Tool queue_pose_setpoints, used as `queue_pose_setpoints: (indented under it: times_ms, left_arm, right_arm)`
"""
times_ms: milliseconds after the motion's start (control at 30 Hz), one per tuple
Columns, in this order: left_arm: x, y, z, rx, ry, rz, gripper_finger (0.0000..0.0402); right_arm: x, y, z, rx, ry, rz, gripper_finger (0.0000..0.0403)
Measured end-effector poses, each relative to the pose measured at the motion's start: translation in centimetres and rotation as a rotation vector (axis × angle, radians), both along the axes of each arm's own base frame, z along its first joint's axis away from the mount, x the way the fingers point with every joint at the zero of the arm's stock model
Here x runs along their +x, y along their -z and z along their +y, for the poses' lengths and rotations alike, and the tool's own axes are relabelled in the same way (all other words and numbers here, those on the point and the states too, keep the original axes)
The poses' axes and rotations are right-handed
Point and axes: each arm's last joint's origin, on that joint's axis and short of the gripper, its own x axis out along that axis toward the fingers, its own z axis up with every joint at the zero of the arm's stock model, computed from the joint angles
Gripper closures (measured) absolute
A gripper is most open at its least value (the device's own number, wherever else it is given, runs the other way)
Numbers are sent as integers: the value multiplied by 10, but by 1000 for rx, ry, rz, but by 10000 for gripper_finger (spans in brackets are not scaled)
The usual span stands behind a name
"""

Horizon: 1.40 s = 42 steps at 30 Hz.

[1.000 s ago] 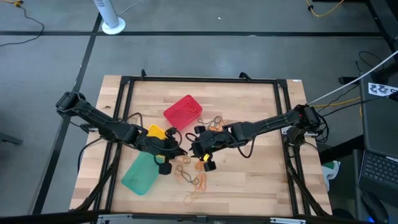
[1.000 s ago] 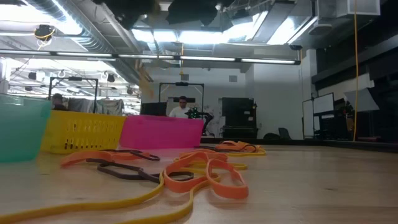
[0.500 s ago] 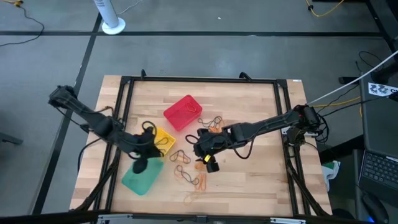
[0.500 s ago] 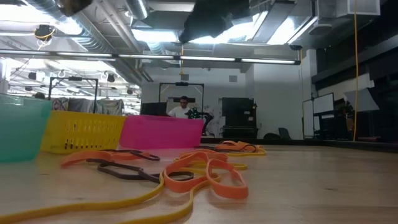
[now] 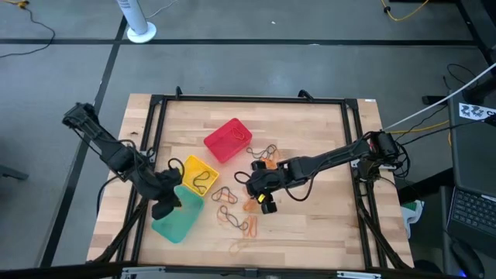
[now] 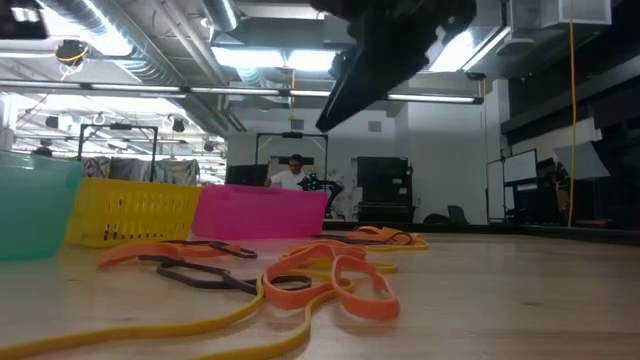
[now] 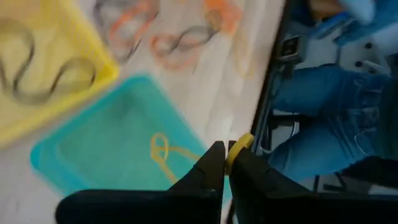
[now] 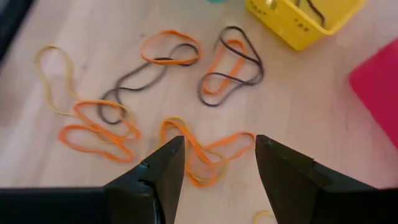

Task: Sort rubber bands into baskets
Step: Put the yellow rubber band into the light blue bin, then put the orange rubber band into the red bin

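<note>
My left gripper (image 5: 164,204) is shut above the teal basket (image 5: 177,219), with a yellow bit of rubber band (image 7: 240,142) at its fingertips (image 7: 219,163). A yellow band loop (image 7: 163,153) shows over the teal basket's floor (image 7: 106,134). The yellow basket (image 5: 198,177) holds dark bands, and the red basket (image 5: 228,139) stands farther back. My right gripper (image 8: 214,163) is open above loose orange, dark and yellowish bands (image 8: 199,152) that lie flat on the table (image 5: 236,213). My left gripper pinches a yellow rubber band (image 7: 240,142) between its shut fingertips, above the teal basket. Only a short yellow bit shows beside the fingers. I cannot tell whether the loop below is the same band hanging down.
More bands lie behind the right gripper (image 5: 266,152) and near the front edge (image 5: 242,246). A black frame (image 5: 248,99) rings the table. A person in blue jeans (image 7: 323,106) stands by the table's edge. In the low view the bands (image 6: 320,285) fill the foreground.
My left gripper has gone from the table's middle toward the left and near edge, and now hangs over the teal basket. My right gripper has shifted a little toward the right and near edge, over the loose bands.
</note>
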Motion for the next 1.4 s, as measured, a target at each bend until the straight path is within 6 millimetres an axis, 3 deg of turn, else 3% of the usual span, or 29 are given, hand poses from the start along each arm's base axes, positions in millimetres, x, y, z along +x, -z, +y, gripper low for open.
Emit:
queue_pose_setpoints:
  times_ms: [233, 467, 667, 967, 1133, 1400]
  left_arm:
    - [-1, 13, -2, 1, -129, 168, 350]
    - [6, 23, -7, 47, -142, 224, 292]
    - [9, 28, -10, 67, -143, 243, 256]
    - [13, 34, -13, 123, -84, 246, 256]
    - [14, 35, -14, 138, -74, 247, 258]
    - [14, 35, -14, 137, -79, 247, 259]
  right_arm:
    - [2, 14, -1, -38, 30, -8, 205]
    - [11, 42, 0, -33, 55, 46, 205]
    - [18, 62, -14, 8, 176, 101, 205]
    - [29, 75, -43, 206, 341, 138, 205]
    - [29, 80, -42, 273, 333, 172, 205]
    - [29, 87, -35, 233, 342, 179, 206]
